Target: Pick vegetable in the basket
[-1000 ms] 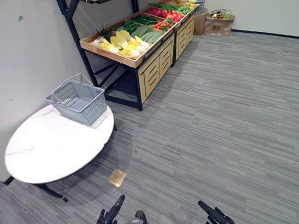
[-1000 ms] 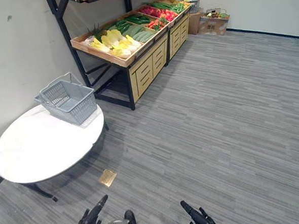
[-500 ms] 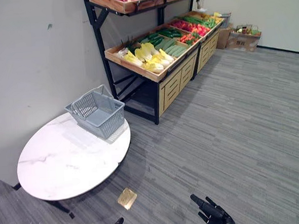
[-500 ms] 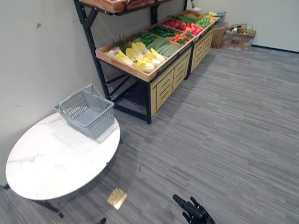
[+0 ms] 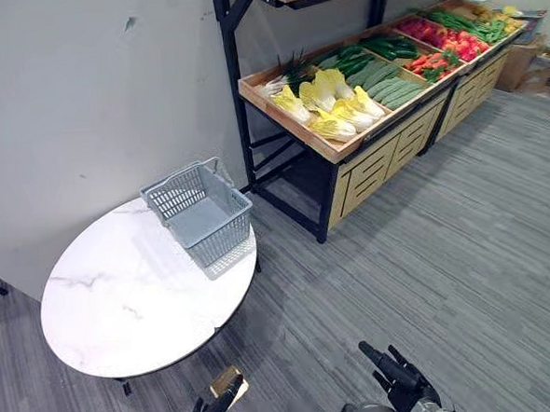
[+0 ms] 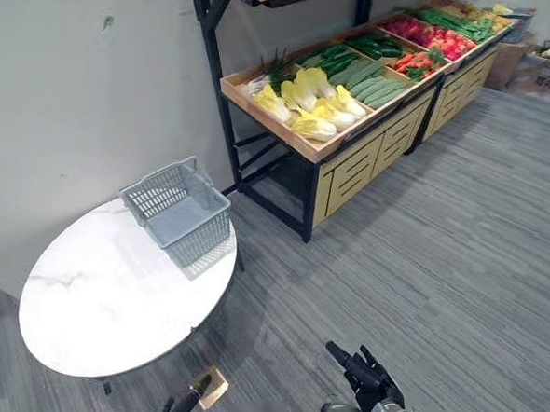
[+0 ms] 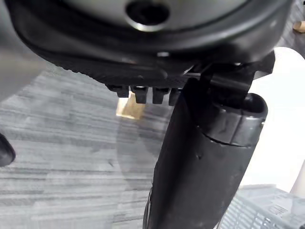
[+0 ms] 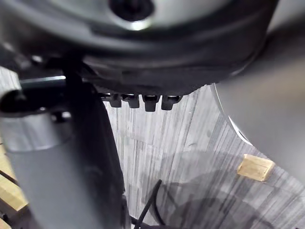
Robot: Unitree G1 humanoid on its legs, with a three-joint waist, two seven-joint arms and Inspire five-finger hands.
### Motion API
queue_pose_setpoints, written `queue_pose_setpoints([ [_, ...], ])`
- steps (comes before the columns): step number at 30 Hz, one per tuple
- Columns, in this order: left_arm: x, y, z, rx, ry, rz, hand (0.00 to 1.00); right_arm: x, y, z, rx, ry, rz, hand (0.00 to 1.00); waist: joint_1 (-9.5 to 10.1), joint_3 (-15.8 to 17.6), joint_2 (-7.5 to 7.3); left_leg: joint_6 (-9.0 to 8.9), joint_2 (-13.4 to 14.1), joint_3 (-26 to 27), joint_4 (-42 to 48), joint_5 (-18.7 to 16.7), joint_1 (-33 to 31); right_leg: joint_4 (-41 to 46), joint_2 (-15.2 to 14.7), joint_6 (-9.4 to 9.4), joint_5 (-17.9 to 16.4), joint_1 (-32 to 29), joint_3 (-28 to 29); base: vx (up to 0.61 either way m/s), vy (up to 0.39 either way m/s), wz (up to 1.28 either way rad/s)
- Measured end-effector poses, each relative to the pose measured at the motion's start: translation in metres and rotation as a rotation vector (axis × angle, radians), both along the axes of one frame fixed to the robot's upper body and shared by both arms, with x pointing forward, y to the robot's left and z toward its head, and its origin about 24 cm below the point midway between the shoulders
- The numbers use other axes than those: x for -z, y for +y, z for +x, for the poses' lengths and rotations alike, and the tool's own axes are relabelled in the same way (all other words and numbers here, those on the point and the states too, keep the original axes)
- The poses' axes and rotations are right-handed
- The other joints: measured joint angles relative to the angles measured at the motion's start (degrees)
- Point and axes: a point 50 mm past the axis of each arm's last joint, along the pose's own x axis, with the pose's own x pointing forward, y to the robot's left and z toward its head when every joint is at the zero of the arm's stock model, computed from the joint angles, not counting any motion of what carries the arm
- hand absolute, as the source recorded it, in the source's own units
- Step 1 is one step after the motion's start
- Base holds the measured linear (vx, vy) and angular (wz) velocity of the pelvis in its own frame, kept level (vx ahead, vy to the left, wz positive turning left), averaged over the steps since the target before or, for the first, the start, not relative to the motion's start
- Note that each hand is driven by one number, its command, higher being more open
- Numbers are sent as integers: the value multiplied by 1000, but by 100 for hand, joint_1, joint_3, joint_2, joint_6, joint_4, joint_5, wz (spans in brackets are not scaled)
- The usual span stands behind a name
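The grey plastic basket (image 5: pixel 222 230) sits on the round white table (image 5: pixel 131 299) at my left; the wooden vegetable stand (image 5: pixel 375 167) is behind.

A plain pale grey wall (image 5: pixel 82 96) meets a grey striped plank floor (image 5: pixel 465 250). A round white marble-topped table (image 5: pixel 123 309) stands by the wall. Beside it, along the wall, runs a black metal-framed display stand with slatted light wood fronts (image 5: pixel 375 167). A small tan square tile (image 6: pixel 209 386) lies on the floor near the table
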Motion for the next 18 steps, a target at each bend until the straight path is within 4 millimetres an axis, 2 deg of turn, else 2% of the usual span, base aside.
queue_pose_setpoints([
  [2,-2,2,5,-2,-19,-1,100,1,2,-1,4,12,5,100,-3,-5,-3,-62,212,21,1155,86,-482,-223,127,-63,-93,293,-108,468,-252,17],
  [3,-3,3,9,-5,-32,2,100,2,3,-4,-3,24,9,100,-3,-4,-4,-24,408,55,2337,399,-1034,-525,222,-82,-102,574,-151,438,-214,15],
  [4,-4,8,10,-30,-40,13,100,3,5,-7,-21,39,2,100,10,22,-43,-12,688,164,3507,498,-1598,-855,293,-107,-92,966,-203,420,-195,16],
  [5,-5,9,10,-39,-44,17,100,4,5,-10,-17,51,-1,100,13,32,-52,28,774,261,3916,342,-1799,-1009,315,-115,-88,1178,-227,469,-134,12],
  [6,-6,11,12,-41,-43,34,100,6,6,-15,-8,80,-4,100,30,69,-106,33,829,625,4237,-4,-1994,-1278,277,-115,-88,1639,-223,376,-58,5],
  [7,-6,12,13,-34,-43,40,100,7,6,-18,-7,90,-5,100,33,79,-130,78,804,839,4188,-138,-2047,-1363,230,-114,-88,1830,-219,365,-17,-1],
  [8,-7,13,15,-20,-42,46,100,8,6,-19,-6,96,-7,100,27,85,-150,127,682,1317,3654,-289,-2198,-1416,123,-106,-92,2055,-219,271,68,1],
  [9,-7,12,18,7,-45,49,100,8,6,-19,0,92,-8,100,19,88,-136,205,490,1591,2816,-245,-2354,-1389,64,-85,-102,2129,-243,325,142,10],
  [10,-7,8,19,38,-45,45,100,7,2,-19,-1,87,-18,100,16,60,-51,373,260,1702,1680,321,-2515,-1346,147,27,-136,2147,-244,409,188,27],
  [11,-8,14,19,70,-36,62,100,9,7,-20,2,102,-5,100,43,18,-180,680,-39,1653,1202,617,-2508,-1326,16,187,-235,2133,-156,451,163,55],
  [12,-9,23,21,96,-36,92,100,10,16,-20,-11,100,17,100,-1,-25,-455,717,-356,1563,620,834,-2348,-1364,-108,158,-218,2073,15,384,93,74],
  [13,-10,26,22,103,-38,102,100,10,21,-20,-18,98,28,100,-13,-49,-571,730,-523,1485,290,979,-2283,-1469,-108,144,-211,2043,164,333,38,78],
  [14,-10,27,21,104,-28,107,100,11,24,-19,-26,100,35,100,-16,-25,-605,731,-602,1406,168,1015,-2243,-1591,-52,125,-229,2052,274,203,-5,58],
  [16,-5,25,11,143,24,108,100,10,28,-12,-53,87,41,100,11,8,-581,736,-741,1357,120,992,-2010,-1760,-12,124,-176,2184,225,135,-56,29],
  [18,-3,20,6,177,42,101,100,8,23,-9,-58,66,27,100,10,41,-451,720,-758,1363,-40,999,-1847,-1704,-37,143,-156,2265,240,97,-38,15],
])
